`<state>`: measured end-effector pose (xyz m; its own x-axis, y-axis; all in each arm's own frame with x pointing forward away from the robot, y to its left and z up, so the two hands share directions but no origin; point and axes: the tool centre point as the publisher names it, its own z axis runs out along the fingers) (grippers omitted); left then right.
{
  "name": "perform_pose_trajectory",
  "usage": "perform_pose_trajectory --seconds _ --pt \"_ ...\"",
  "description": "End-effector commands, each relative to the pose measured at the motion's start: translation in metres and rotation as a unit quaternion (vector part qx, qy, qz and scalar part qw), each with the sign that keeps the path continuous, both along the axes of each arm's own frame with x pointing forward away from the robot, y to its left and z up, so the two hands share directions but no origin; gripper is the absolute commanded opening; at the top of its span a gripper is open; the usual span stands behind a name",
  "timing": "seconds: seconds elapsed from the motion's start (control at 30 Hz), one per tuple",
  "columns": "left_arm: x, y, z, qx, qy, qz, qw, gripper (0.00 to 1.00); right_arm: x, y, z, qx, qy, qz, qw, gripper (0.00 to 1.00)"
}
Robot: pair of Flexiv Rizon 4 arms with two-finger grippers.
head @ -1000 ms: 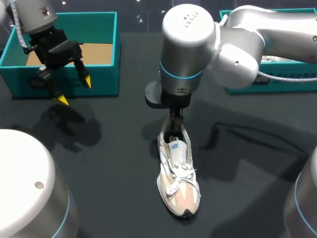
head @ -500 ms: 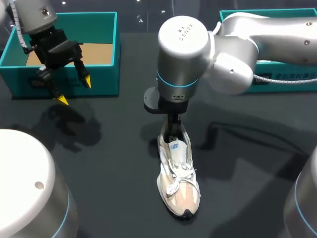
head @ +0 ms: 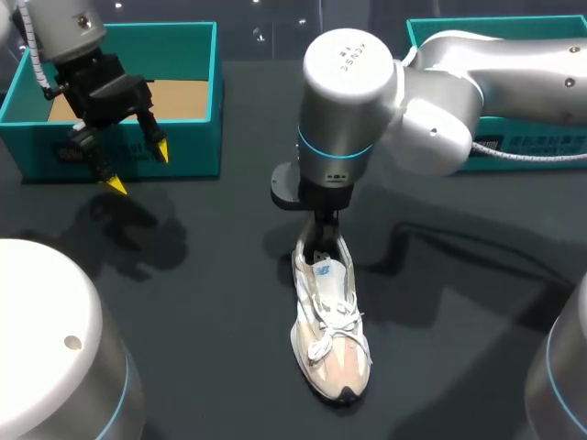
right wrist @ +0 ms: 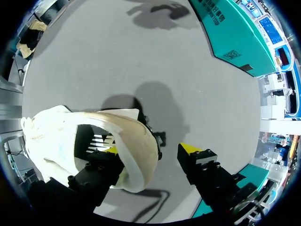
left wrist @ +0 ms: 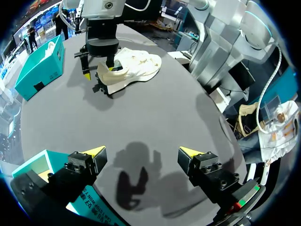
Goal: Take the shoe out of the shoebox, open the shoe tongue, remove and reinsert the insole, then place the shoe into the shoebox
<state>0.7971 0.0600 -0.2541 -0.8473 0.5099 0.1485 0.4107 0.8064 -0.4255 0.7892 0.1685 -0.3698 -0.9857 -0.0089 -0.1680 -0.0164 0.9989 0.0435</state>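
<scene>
A white and beige sneaker (head: 330, 339) lies on the dark table, toe toward me and heel away. My right gripper (head: 321, 240) stands over the heel. In the right wrist view one finger of this gripper (right wrist: 150, 149) is inside the shoe and the other finger (right wrist: 193, 153) is outside behind the heel, a small gap off the heel wall (right wrist: 141, 155). It is open. The insole is visible inside the shoe. My left gripper (head: 133, 165) hangs open and empty by the front wall of the left teal shoebox (head: 188, 147). Its wrist view shows the sneaker (left wrist: 136, 66) far ahead of its gripper (left wrist: 141, 153).
The left shoebox is open, with a brown cardboard floor (head: 179, 96). A second teal box (head: 440, 32) sits at the back right behind my right arm. Bare table surrounds the shoe.
My right wrist swayed a little left, then back, over the heel. Its outer finger has drawn nearer the heel wall. The left arm and the shoe have not moved.
</scene>
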Motion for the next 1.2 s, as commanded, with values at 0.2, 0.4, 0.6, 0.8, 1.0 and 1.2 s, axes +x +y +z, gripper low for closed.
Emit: perform_pose_trajectory --seconds 0.2,0.4,0.6,0.8,1.0,1.2 --pt "-0.001 0.000 0.000 0.001 -0.001 0.000 1.000 1.00 0.000 0.007 -0.004 -0.004 0.008 0.002 1.000 0.64" --pt "-0.001 0.000 0.000 0.001 -0.001 0.000 1.000 1.00 0.000 0.010 -0.010 0.000 0.016 0.002 1.000 0.56" --pt "-0.001 0.000 0.000 0.001 -0.001 0.000 1.000 1.00 0.000 0.010 -0.016 0.005 0.022 0.000 1.000 0.54" --pt "-0.001 0.000 0.000 0.001 -0.001 0.000 1.000 1.00 0.000 0.008 -0.018 0.008 0.024 -0.005 1.000 0.50" --pt "-0.001 0.000 0.000 0.001 -0.001 0.000 1.000 1.00 0.001 0.010 -0.018 0.009 0.025 -0.006 1.000 0.15" --pt "-0.001 0.000 0.000 0.001 -0.001 0.000 1.000 1.00 0.000 0.011 -0.017 0.011 0.025 -0.009 1.000 0.00"
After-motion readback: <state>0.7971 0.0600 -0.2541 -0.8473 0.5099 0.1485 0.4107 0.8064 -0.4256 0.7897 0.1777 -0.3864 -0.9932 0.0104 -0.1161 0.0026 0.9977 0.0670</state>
